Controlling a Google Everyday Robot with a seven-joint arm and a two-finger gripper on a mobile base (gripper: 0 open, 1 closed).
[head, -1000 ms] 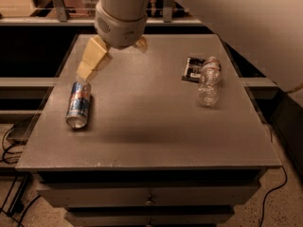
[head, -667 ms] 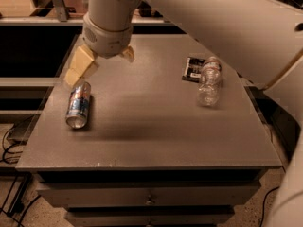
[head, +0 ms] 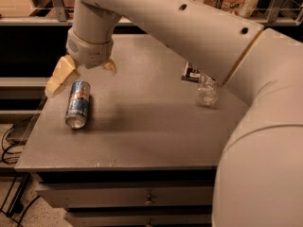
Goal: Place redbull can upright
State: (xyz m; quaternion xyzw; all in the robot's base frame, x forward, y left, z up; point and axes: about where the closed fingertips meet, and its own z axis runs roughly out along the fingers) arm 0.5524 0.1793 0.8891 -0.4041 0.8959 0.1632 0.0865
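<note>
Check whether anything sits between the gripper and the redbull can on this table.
Nothing visible does. The gripper hangs open just above the far end of the redbull can, which lies on its side near the left edge of the table. The plastic bottle and dark packet sit far to the right.
</note>
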